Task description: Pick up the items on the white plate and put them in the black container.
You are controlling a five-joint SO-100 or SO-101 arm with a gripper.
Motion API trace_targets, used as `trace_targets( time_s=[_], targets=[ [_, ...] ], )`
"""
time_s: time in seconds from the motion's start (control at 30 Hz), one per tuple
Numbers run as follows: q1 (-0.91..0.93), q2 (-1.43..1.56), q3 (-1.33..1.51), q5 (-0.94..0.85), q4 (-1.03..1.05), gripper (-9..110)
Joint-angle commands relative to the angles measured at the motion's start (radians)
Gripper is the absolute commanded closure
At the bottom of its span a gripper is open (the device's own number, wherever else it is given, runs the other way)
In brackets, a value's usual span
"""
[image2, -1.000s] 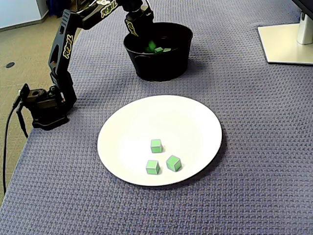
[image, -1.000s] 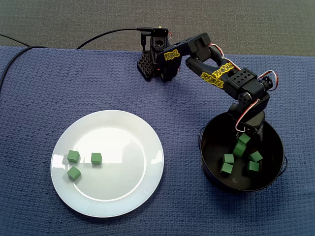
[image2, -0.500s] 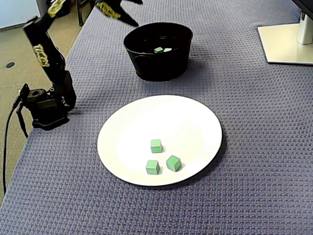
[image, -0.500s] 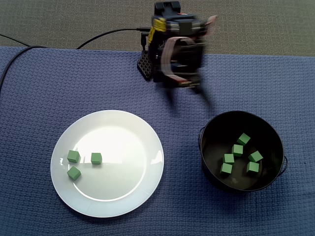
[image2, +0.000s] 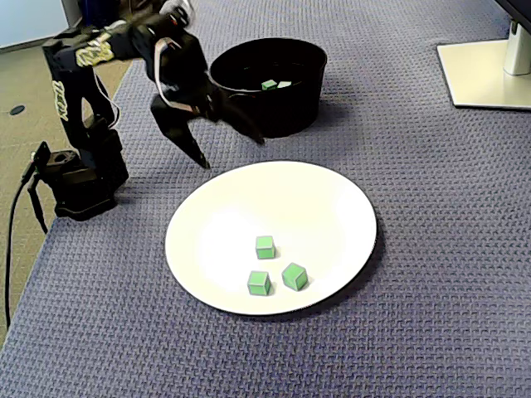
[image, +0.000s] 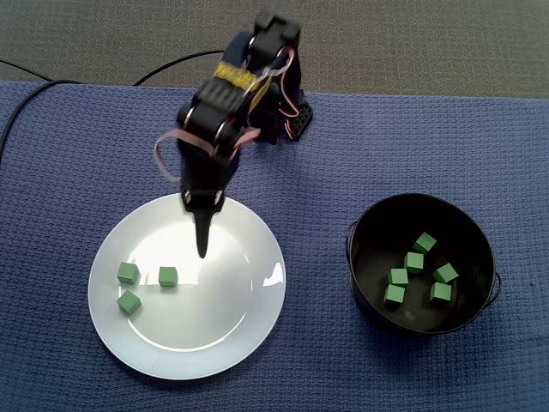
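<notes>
Three small green cubes (image: 128,273) (image2: 265,246) lie close together on the white plate (image: 240,300) (image2: 323,199), toward its left side in a fixed view from above. My gripper (image: 203,243) (image2: 228,148) hangs over the plate's rim nearest the arm, fingers pointing down. It is open and holds nothing. It is clearly apart from the cubes. The black container (image: 364,300) (image2: 274,120) stands beside the plate with several green cubes (image: 414,262) (image2: 269,84) inside.
Everything rests on a blue woven cloth. The arm's base (image2: 79,186) sits at the cloth's edge with a black cable (image: 171,62) leading away. A white stand base (image2: 485,70) occupies one corner beyond the container.
The gripper has left the black container, swung across and risen a little, to over the plate's rim. The cubes on the plate have not moved; the gripper has let go of one cube in the container.
</notes>
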Motion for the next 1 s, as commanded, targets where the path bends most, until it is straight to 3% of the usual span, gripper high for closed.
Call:
trace_targets(
  time_s=[0.0, 0.33, 0.97],
  targets=[
    [0.061, -0.241, -0.265, 0.075, 0.083, 63],
    [0.127, -0.629, -0.687, -0.038, 0.147, 65],
    [0.104, -0.819, -0.79, -0.084, 0.094, 79]
  ],
)
